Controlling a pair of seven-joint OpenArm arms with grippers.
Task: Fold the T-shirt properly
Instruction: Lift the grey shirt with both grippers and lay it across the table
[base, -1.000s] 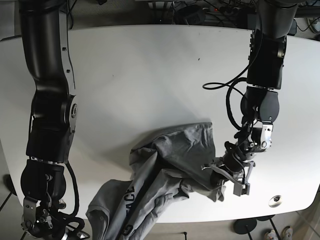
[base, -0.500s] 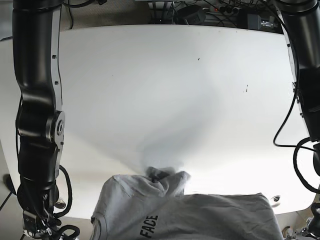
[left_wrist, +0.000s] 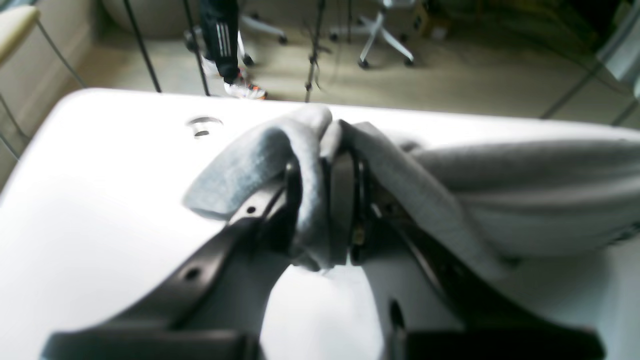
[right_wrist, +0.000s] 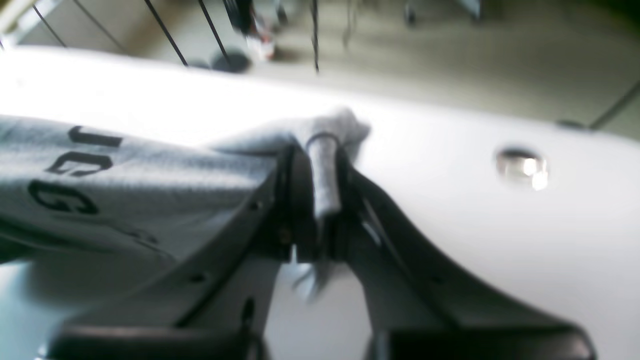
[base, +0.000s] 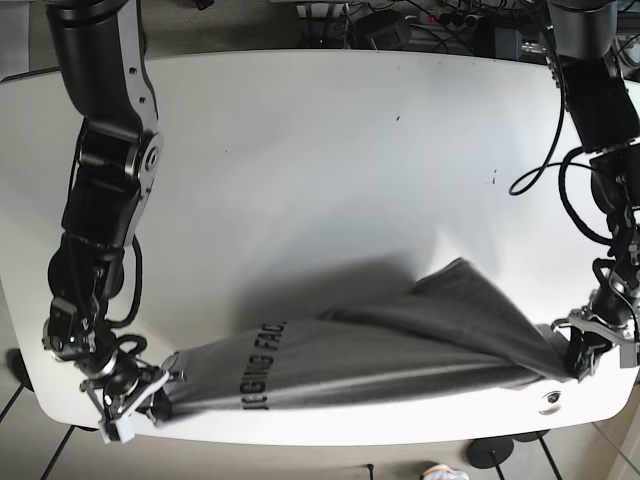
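A grey T-shirt (base: 380, 340) with black lettering is stretched along the near edge of the white table (base: 300, 170), between my two grippers. My left gripper (base: 578, 362) at the base view's right is shut on one end of it; the left wrist view shows grey cloth (left_wrist: 310, 200) pinched between the jaws. My right gripper (base: 150, 392) at the base view's left is shut on the other end; the right wrist view shows a fold of cloth (right_wrist: 325, 175) clamped there, with the lettering (right_wrist: 70, 170) beside it.
A round metal grommet (base: 549, 402) sits in the table near the front right corner, close to my left gripper. The table's front edge runs just below the shirt. Cables and equipment lie beyond the far edge.
The shirt was bunched at the front middle; now it is pulled out wide along the front edge. Both grippers have moved apart to the table's front corners, each holding an end.
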